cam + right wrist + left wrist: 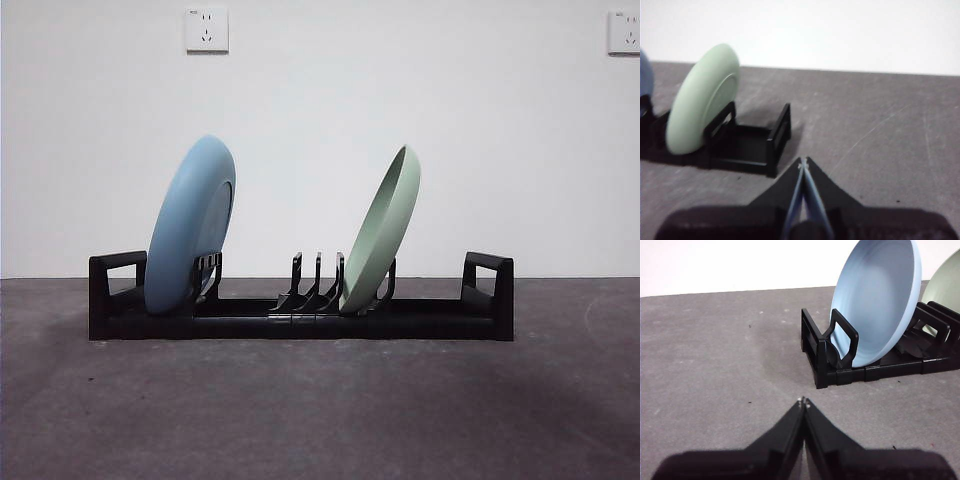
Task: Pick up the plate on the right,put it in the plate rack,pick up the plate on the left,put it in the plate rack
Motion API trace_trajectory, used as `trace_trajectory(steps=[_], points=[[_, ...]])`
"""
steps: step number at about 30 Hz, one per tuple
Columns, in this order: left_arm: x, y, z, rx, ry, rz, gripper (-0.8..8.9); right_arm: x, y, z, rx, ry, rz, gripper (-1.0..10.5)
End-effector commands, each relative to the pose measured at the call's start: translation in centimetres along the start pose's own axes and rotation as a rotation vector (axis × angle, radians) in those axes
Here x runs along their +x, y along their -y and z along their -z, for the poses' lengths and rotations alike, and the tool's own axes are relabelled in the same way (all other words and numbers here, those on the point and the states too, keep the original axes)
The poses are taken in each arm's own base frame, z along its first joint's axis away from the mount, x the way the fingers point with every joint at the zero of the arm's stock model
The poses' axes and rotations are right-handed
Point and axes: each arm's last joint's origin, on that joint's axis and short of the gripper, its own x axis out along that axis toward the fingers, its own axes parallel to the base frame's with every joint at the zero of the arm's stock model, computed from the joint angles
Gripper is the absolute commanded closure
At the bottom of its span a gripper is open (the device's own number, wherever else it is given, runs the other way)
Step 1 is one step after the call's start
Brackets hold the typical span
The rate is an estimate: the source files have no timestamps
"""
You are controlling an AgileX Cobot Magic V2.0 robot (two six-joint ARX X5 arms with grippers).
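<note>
Rack holds both plates (tilted)

Front view: even, soft light, white wall bright but not blown out, everything sharp. Broad faint shadow on the grey table under and in front of the plate rack. Left wrist view: well lit, in focus, soft shadow spreading from the rack's end toward the left gripper; jaw bases near the lens are dark and blurred. Right wrist view: soft overall, green plate slightly blurred, blue fringe along the right gripper jaw edges, rack nearly featureless black beyond the fingertips.
</note>
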Motion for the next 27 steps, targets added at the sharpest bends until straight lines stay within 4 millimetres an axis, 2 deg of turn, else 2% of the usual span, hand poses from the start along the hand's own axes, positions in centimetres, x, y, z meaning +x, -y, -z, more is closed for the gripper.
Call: trace_trajectory(steps=[1,11,27], points=[[0.1,0.0,0.4,-0.011,-0.012,0.002,8.17,0.5,0.0,1.7,0.017,0.033,0.006,9.5],[0.1,0.0,0.4,-0.011,-0.013,0.002,8.17,1.7,-0.1,6.3,0.094,-0.017,0.004,9.5],[0.1,0.0,0.4,-0.011,-0.013,0.002,8.17,1.7,0.0,6.5,0.18,-0.035,0.019,9.5]])
